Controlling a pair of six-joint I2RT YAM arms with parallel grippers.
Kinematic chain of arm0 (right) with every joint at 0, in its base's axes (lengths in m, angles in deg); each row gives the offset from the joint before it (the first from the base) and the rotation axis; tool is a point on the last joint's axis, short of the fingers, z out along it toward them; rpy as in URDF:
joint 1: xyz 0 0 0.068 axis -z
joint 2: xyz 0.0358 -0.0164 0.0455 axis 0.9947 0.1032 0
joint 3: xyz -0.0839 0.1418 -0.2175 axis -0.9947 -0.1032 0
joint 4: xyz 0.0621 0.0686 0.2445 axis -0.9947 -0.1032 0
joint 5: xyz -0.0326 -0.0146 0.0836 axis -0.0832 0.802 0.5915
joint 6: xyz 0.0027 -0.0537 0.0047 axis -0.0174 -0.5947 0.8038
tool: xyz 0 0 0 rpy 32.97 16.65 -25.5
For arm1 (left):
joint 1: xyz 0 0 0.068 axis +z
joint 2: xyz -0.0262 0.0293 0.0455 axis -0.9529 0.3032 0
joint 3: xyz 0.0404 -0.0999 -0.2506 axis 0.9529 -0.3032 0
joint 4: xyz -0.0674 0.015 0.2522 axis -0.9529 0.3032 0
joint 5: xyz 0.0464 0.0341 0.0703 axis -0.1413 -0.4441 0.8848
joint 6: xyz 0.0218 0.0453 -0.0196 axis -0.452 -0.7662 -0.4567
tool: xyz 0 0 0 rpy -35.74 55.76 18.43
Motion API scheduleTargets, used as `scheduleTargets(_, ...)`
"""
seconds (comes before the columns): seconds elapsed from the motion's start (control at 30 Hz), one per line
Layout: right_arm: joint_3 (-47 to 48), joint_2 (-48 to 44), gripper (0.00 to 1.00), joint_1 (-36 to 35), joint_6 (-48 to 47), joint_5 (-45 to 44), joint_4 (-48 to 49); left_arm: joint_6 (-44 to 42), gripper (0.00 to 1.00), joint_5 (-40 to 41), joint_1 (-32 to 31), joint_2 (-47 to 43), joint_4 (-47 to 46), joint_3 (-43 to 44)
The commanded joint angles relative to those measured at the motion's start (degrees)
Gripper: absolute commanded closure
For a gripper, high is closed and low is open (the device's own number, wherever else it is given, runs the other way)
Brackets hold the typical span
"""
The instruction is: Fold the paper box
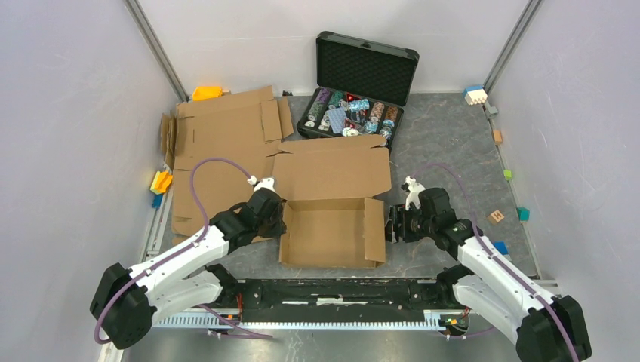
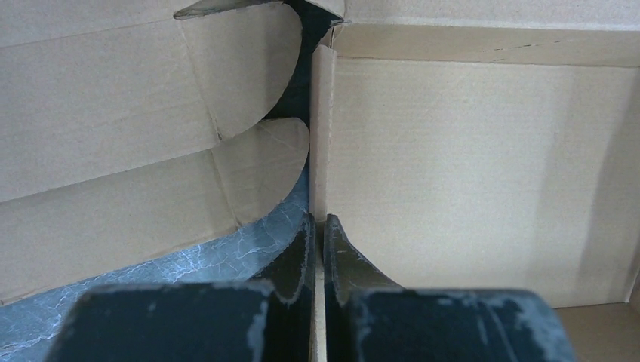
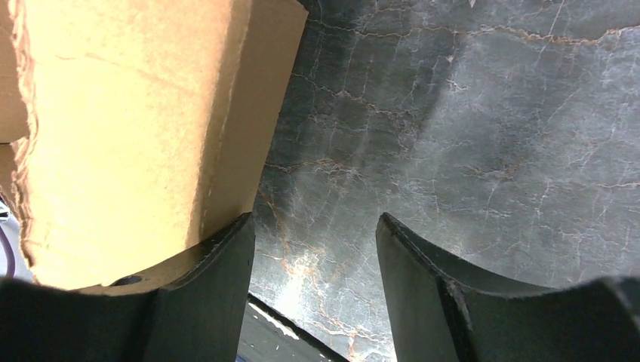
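Observation:
The paper box lies in the middle of the table as a brown cardboard tray, with its wide lid flap lying open behind it. My left gripper is at the box's left side. In the left wrist view the left gripper is shut on the thin upright edge of the left wall. My right gripper stands just outside the box's right wall. In the right wrist view the right gripper is open with only table between its fingers. The cardboard wall lies outside its left finger.
A black hard case with foam lid and colourful chips stands open behind the box. Flat cardboard sheets cover the left of the table. Small coloured blocks lie along the table's edges, among them an orange one at the back left.

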Motion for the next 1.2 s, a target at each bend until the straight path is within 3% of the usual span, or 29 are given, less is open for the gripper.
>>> scheduleTargets(0.0,2.1,-1.8,0.35,-0.2,-1.3,1.9,-1.0,1.9,0.98,2.2,-0.2,-1.1,-1.2,1.8)
scheduleTargets(0.37,5.1,-2.7,0.41,-0.2,-3.2,4.0,-5.1,1.9,0.98,3.3,-0.2,-1.2,-0.3,2.0)
scheduleTargets(0.63,2.1,-5.0,0.43,-0.2,0.6,13.7,2.3,2.0,0.98,3.1,-0.2,-1.4,-0.3,2.0)
scheduleTargets(1.17,-2.0,-7.1,0.47,-0.2,7.3,18.9,11.8,2.1,0.98,3.6,-0.2,-1.6,-0.1,1.9)
